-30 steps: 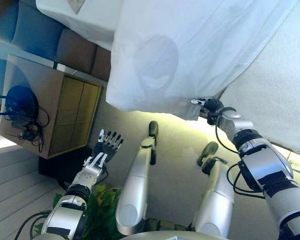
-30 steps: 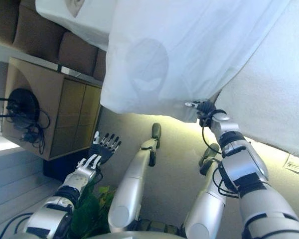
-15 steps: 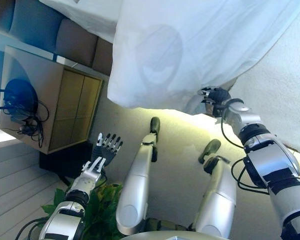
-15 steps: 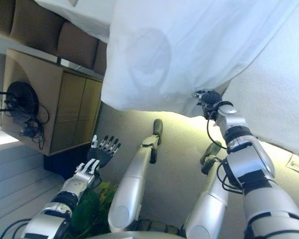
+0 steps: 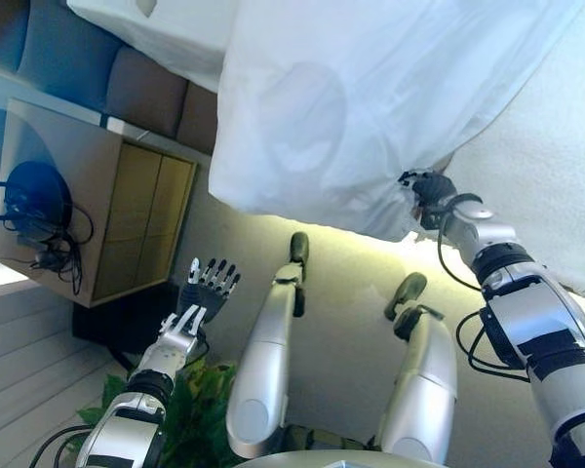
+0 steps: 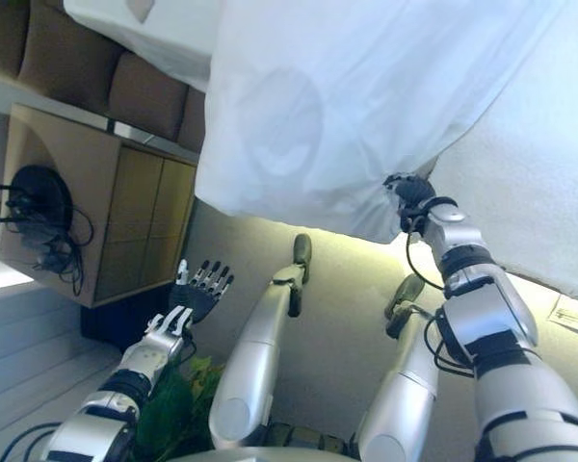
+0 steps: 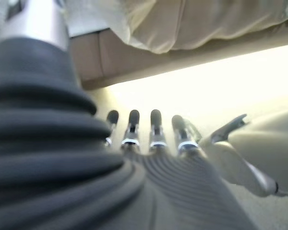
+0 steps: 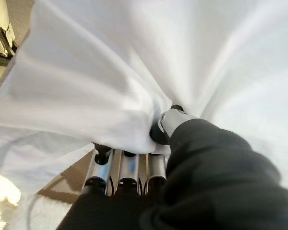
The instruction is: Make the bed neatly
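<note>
A white sheet [image 5: 370,88] hangs off the bed and fills the upper part of both eye views. Its lower edge sags over the floor. My right hand [image 5: 431,190] grips that edge near a corner, with fingers [image 8: 127,167] and thumb curled into the bunched white cloth [image 8: 110,96]. A textured white bed surface [image 5: 546,166] lies to the right of the hand. My left hand [image 5: 207,285] hangs low at the left, apart from the bed, its fingers [image 7: 156,127] straight and holding nothing.
A wooden bedside cabinet [image 5: 97,210] with a dark round device and cables [image 5: 34,210] stands at the left. A brown padded bed side runs behind it. A green plant [image 5: 200,400] sits near my left arm. A paper [image 6: 573,318] lies at the right.
My right hand has moved a little to the right and up, drawing the sheet's edge with it. The left hand has shifted slightly and stays open.
</note>
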